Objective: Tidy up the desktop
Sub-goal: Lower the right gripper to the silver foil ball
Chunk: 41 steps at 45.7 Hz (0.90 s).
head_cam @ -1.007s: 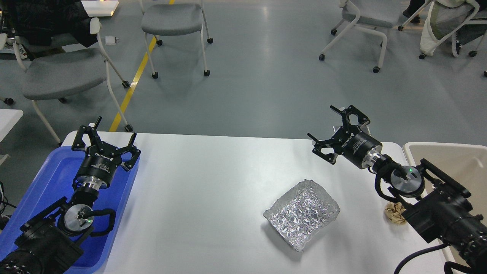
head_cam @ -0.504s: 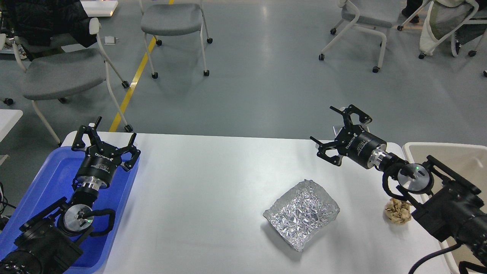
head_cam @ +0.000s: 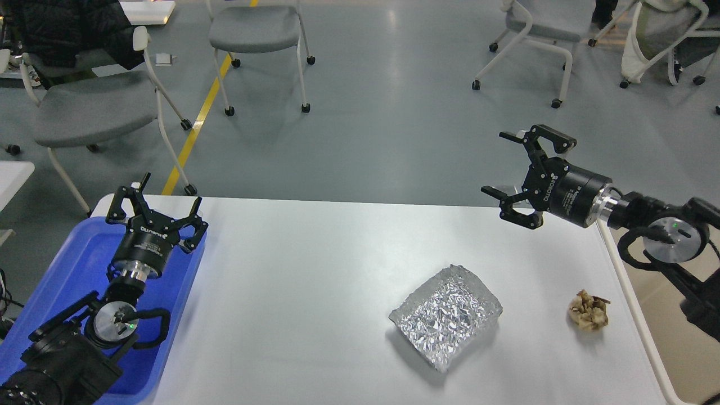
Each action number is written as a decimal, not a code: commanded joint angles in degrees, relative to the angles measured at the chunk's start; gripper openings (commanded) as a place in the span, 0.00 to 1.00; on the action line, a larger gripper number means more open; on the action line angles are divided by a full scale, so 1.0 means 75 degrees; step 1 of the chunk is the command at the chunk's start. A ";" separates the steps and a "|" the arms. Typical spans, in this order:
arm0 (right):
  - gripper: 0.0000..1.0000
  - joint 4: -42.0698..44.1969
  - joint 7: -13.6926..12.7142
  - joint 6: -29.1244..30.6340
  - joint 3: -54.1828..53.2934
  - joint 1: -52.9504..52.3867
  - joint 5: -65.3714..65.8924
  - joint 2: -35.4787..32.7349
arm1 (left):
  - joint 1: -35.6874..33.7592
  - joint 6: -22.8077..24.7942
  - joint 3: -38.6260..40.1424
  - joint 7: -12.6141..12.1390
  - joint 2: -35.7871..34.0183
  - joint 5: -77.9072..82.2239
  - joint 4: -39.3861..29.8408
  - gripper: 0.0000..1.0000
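Note:
The white desktop [head_cam: 315, 264] fills the lower middle of the head view. A crumpled silver foil tray [head_cam: 445, 316] lies on it right of centre. A small beige crumpled scrap [head_cam: 588, 310] lies near the right edge. My right gripper [head_cam: 520, 171] is open and empty, raised above the table's far right corner, well away from the foil and the scrap. My left gripper [head_cam: 154, 205] is open and empty, above the far end of the blue tray [head_cam: 67, 264].
A beige bin [head_cam: 675, 332] stands just past the table's right edge, under my right arm. The blue tray sits at the table's left edge. Grey chairs [head_cam: 256, 34] stand on the floor beyond the table.
My right arm has lifted and swung right and back, uncovering the beige scrap. The right gripper stays open. The left arm, foil tray and scrap have not moved.

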<state>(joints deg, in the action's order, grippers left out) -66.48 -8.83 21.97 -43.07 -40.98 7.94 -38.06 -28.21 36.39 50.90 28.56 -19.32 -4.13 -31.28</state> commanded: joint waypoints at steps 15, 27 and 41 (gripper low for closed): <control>1.00 -0.2772 -0.0029 -0.0257 0.2296 0.0319 0.3196 -0.2484 | 0.0000 0.0012 0.0011 0.0000 -0.0002 0.0012 -0.0001 1.00; 1.00 -0.2714 -0.0029 -0.1440 0.3703 0.0378 0.4156 -0.1934 | 0.0000 0.0023 0.0011 0.0000 -0.0002 0.0012 -0.0001 1.00; 1.00 -0.1929 -0.0029 -0.1886 0.4196 0.0425 0.4813 -0.0868 | 0.0000 0.0035 0.0011 0.0000 -0.0002 0.0012 -0.0001 1.00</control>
<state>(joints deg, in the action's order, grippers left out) -84.31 -9.05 10.71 -15.30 -38.17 40.01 -49.74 -28.21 36.61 50.97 28.56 -19.34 -4.05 -31.29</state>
